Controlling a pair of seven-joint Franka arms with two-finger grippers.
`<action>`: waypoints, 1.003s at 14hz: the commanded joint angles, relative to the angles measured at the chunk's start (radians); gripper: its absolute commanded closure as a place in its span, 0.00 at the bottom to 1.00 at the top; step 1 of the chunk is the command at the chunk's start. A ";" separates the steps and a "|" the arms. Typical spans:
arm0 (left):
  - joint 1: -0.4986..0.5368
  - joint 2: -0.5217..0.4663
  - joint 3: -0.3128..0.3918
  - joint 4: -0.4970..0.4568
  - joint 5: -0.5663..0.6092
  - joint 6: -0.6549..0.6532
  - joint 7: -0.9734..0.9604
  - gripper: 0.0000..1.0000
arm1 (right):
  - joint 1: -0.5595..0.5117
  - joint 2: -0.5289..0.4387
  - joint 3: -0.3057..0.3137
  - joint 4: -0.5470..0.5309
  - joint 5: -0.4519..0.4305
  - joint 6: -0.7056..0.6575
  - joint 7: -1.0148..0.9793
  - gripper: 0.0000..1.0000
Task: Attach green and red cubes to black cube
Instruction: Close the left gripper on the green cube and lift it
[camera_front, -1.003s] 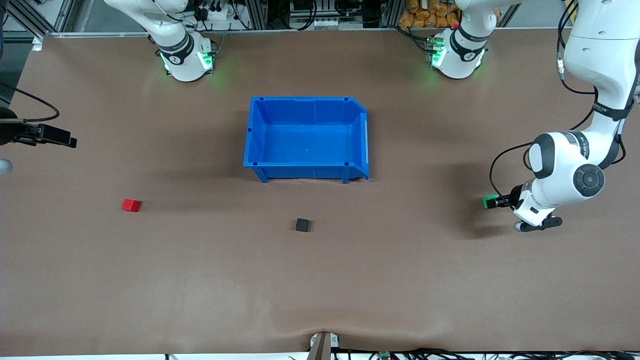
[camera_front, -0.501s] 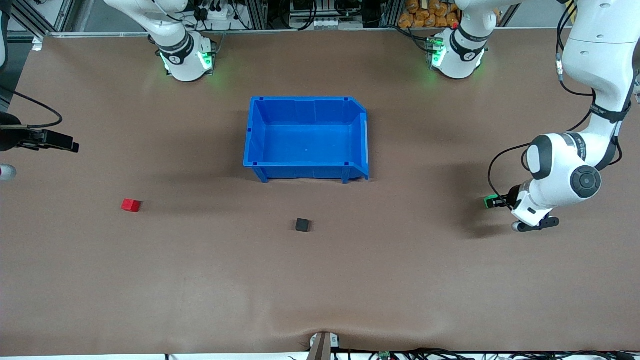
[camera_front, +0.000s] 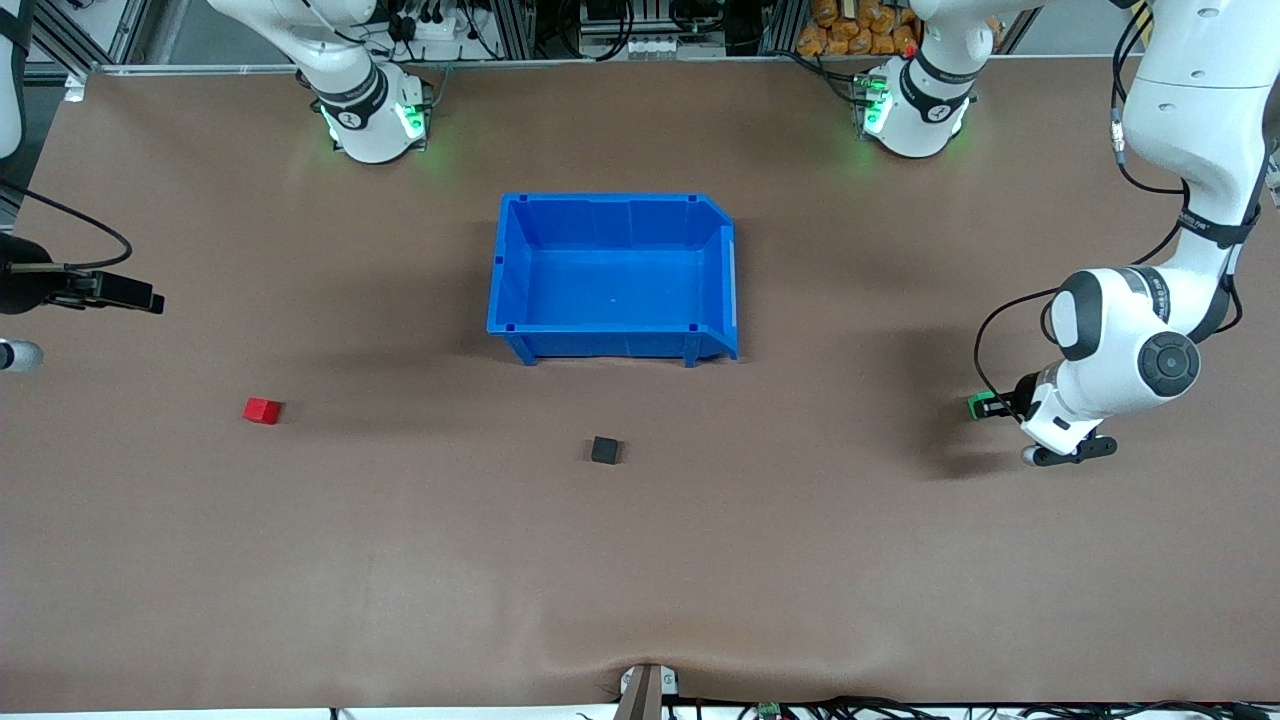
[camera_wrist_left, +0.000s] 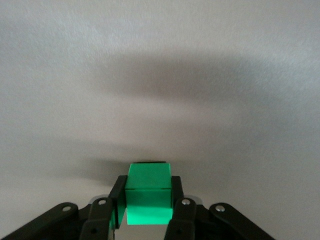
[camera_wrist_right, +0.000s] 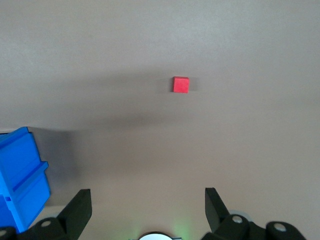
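The left gripper (camera_front: 990, 406) sits low at the table (camera_front: 640, 560) near the left arm's end, its fingers (camera_wrist_left: 118, 200) clamped on the green cube (camera_wrist_left: 146, 195); in the left wrist view the cube fills the gap between the two pads, its upper face showing above them; whether the cube rests on the table or is just clear of it cannot be told. In the front view only a sliver of green (camera_front: 978, 406) shows beside the arm's wrist.

The right gripper (camera_wrist_right: 145, 210) hangs above the table toward the right arm's end, its fingers spread wide with nothing between them; only the black body of that hand (camera_front: 100, 290) shows at the edge of the front view; the right wrist view looks down on the red cube (camera_wrist_right: 181, 84) and a corner of the blue bin (camera_wrist_right: 20, 180).

The red cube (camera_front: 262, 410) lies on the table toward the right arm's end; the black cube (camera_front: 604, 450) lies near the middle, nearer the front camera than the bin (camera_front: 505, 300) and well apart from both other cubes; the three cubes are all separate.
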 joint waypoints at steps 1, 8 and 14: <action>0.004 0.002 -0.005 0.019 -0.038 0.003 -0.013 1.00 | -0.020 0.001 0.015 -0.031 -0.007 0.045 -0.007 0.00; -0.050 -0.001 -0.022 0.139 -0.106 -0.092 -0.225 1.00 | -0.022 0.021 0.015 -0.038 -0.007 0.074 -0.007 0.00; -0.158 0.003 -0.025 0.183 -0.128 -0.101 -0.549 1.00 | -0.023 0.044 0.015 -0.045 -0.007 0.105 -0.007 0.00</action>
